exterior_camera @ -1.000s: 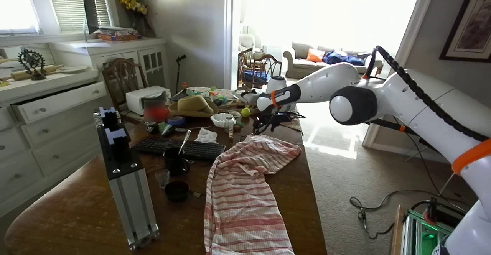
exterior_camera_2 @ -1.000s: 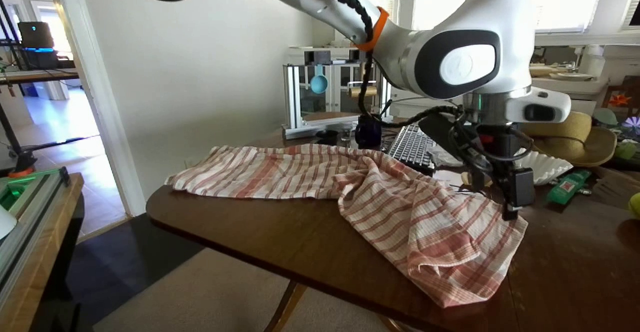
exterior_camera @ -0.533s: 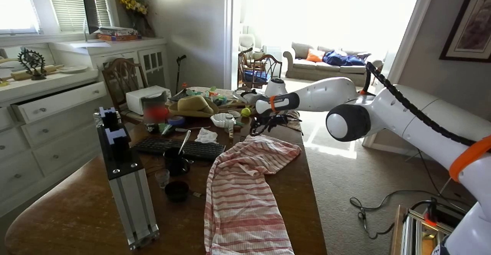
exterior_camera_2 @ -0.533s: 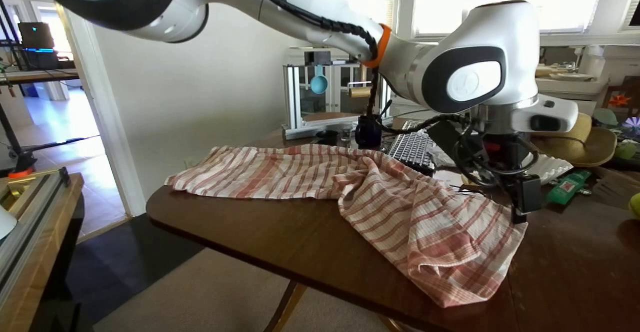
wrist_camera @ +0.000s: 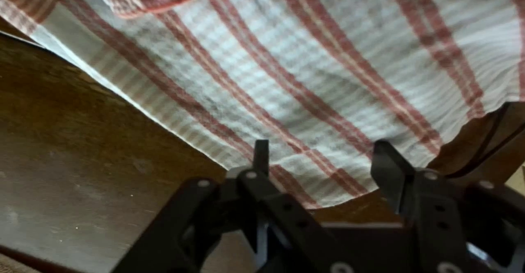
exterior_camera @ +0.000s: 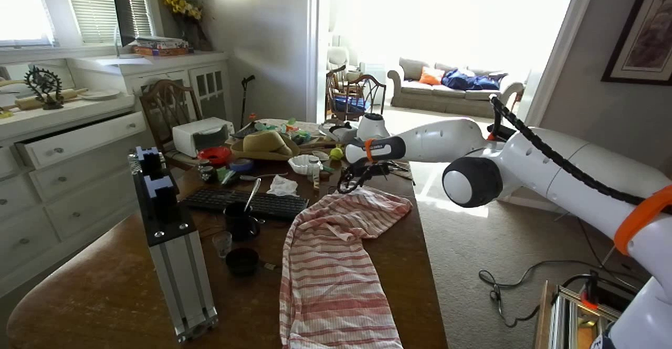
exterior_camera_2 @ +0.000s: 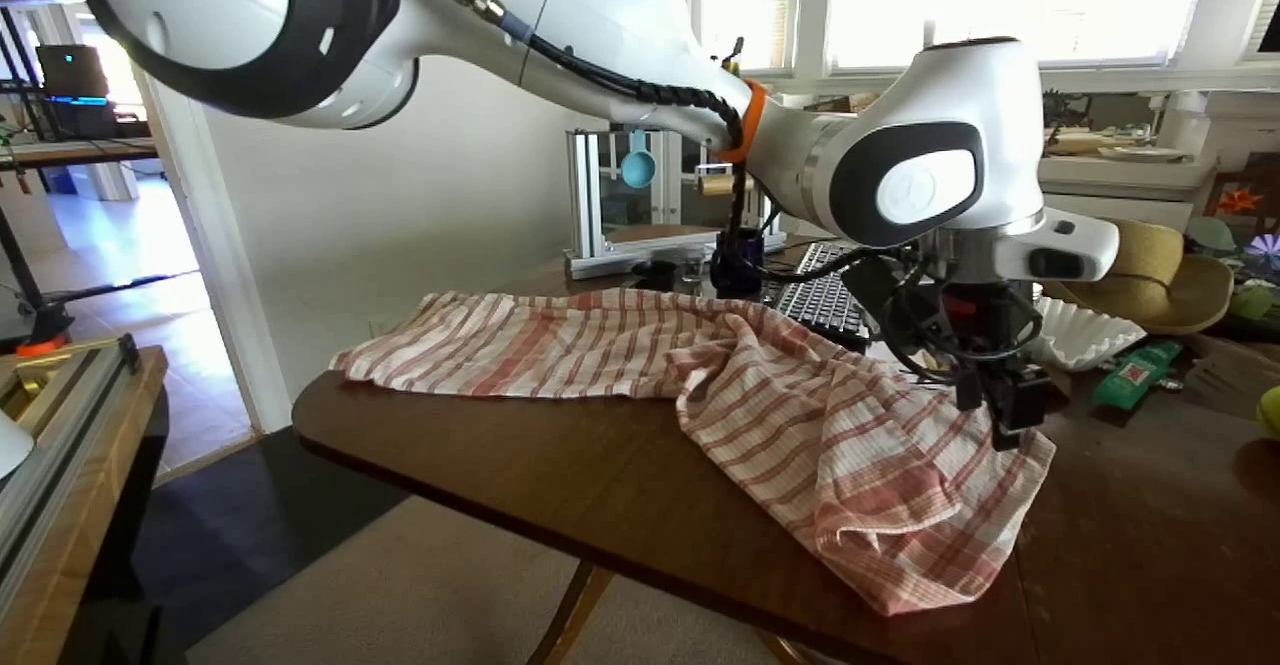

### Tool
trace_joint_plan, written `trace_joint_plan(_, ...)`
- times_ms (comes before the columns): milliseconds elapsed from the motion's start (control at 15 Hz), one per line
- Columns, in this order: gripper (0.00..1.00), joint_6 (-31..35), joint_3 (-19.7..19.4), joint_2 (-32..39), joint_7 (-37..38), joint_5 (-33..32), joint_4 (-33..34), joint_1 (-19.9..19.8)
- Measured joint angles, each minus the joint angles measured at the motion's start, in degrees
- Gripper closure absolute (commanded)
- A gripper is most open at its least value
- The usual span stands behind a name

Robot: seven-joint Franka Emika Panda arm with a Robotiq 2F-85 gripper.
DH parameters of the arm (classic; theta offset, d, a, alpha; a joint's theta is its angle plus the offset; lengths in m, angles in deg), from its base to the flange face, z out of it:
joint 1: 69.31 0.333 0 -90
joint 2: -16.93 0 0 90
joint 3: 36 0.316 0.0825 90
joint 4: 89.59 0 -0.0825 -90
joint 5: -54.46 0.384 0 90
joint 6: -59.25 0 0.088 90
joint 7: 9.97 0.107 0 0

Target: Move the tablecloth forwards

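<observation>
The tablecloth, a long red-and-white striped cloth, lies along the table in both exterior views (exterior_camera: 336,286) (exterior_camera_2: 560,345). It bends partway, with creased folds and a turned-back flap near the bend's far end. My gripper (exterior_camera_2: 1005,430) is over the far end of the cloth, close above it; it also shows in an exterior view (exterior_camera: 346,185). In the wrist view my gripper (wrist_camera: 320,152) is open, its two fingers wide apart. The cloth's end (wrist_camera: 303,113) lies below and between the fingers, not gripped. Whether the fingertips touch the cloth cannot be told.
Beside the cloth are a keyboard (exterior_camera: 247,203), a black mug (exterior_camera: 241,223) with a spoon, a glass (exterior_camera: 222,243) and a metal frame (exterior_camera: 184,281). A white fluted dish (exterior_camera_2: 1085,333), green tube (exterior_camera_2: 1137,373) and straw hat (exterior_camera: 265,145) stand beyond the gripper. The table edge (exterior_camera_2: 560,535) runs close along the cloth.
The arm has come down and its elbow has dropped. The gripper has sunk lower towards the cloth's end and shifted slightly sideways. The cloth has not moved.
</observation>
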State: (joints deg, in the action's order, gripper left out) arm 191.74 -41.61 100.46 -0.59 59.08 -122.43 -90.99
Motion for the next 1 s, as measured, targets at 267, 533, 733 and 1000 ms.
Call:
trace_joint_plan(267,0.95,-1.1,-0.9,1.6,1.2,-0.1,1.9,0.0)
trace_joint_plan(533,1.00,-1.0,-0.9,1.5,2.4,-0.3,1.8,0.3)
trace_joint_plan(733,0.99,-0.8,-0.9,1.4,3.3,-0.3,2.0,1.1)
trace_joint_plan(1000,0.99,3.1,-0.9,1.4,3.9,-0.4,2.1,3.0)
